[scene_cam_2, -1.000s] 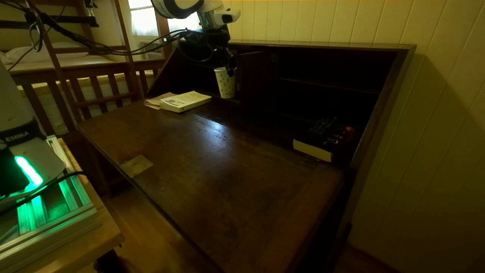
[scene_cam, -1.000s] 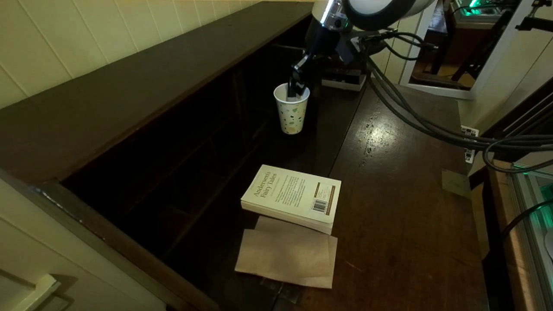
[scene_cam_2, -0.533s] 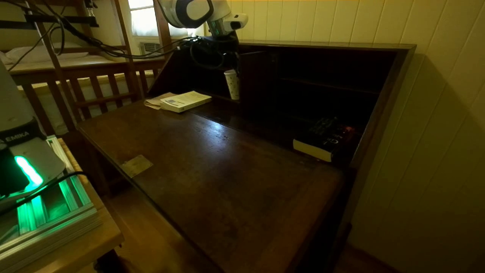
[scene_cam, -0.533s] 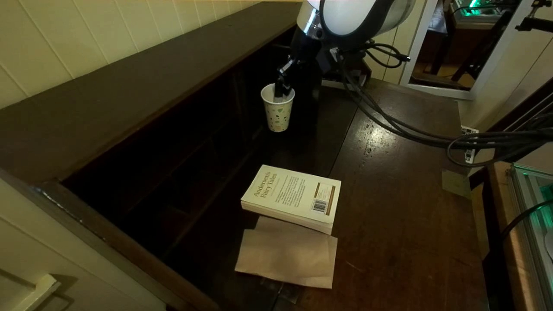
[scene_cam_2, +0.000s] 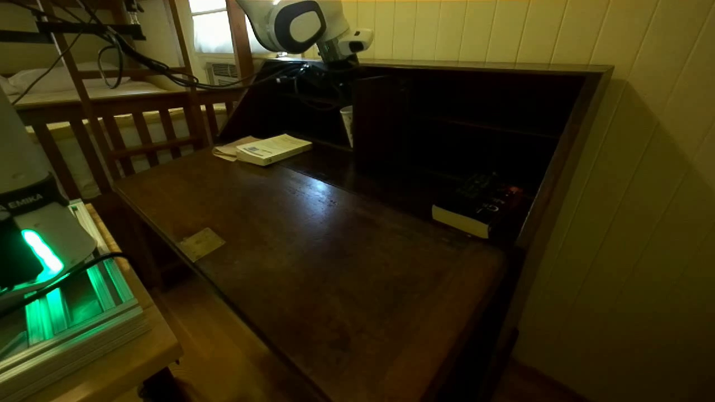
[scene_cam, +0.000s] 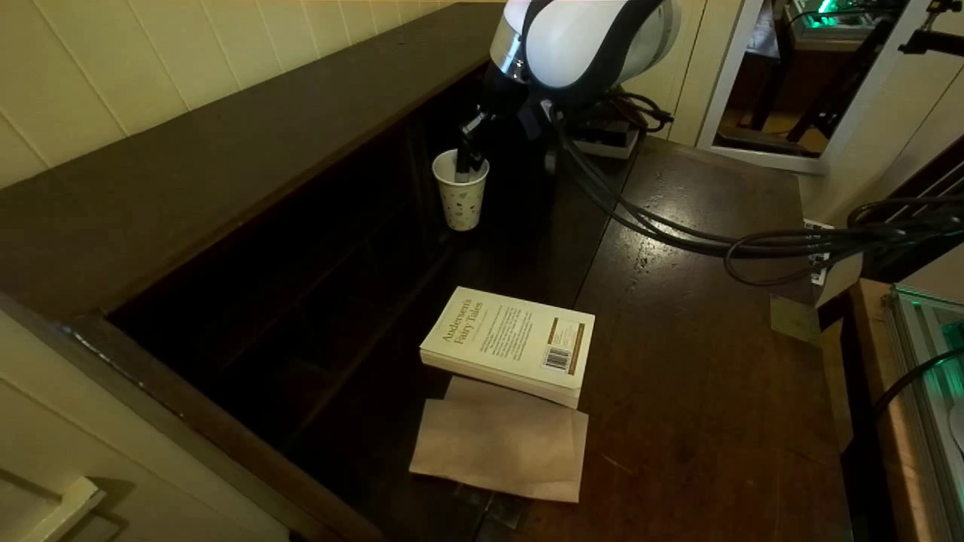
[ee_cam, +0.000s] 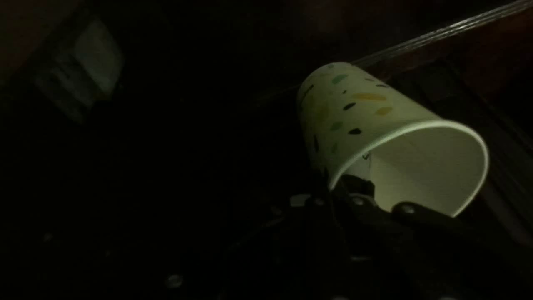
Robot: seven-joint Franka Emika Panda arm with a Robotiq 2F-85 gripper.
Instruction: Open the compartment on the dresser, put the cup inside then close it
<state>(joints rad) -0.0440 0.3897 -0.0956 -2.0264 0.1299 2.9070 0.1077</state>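
Observation:
The speckled white paper cup [scene_cam: 462, 211] hangs slightly tilted from my gripper [scene_cam: 468, 168], close to the shelves of the dark dresser [scene_cam: 700, 391]. In the wrist view, my gripper [ee_cam: 333, 193] is shut on the rim of the cup [ee_cam: 354, 104], one finger inside and one outside. A dark upright panel [scene_cam_2: 380, 123], looking like a door swung outward, hides part of the cup [scene_cam_2: 346, 121] in an exterior view. The compartment's interior is too dark to make out. Whether the cup's base touches anything, I cannot tell.
A white book [scene_cam: 508, 342] and brown paper [scene_cam: 501, 444] lie on the desk surface, nearer the dresser's far end from the black book [scene_cam_2: 475, 206]. Loose cables [scene_cam: 678, 237] trail from the arm over the desktop. Above the shelves runs a ledge [scene_cam: 248, 128].
Arm and cup have moved toward the shelves, leftward in an exterior view. Elsewhere the cup has slid rightward, partly behind the upright panel. The grip has stayed the same.

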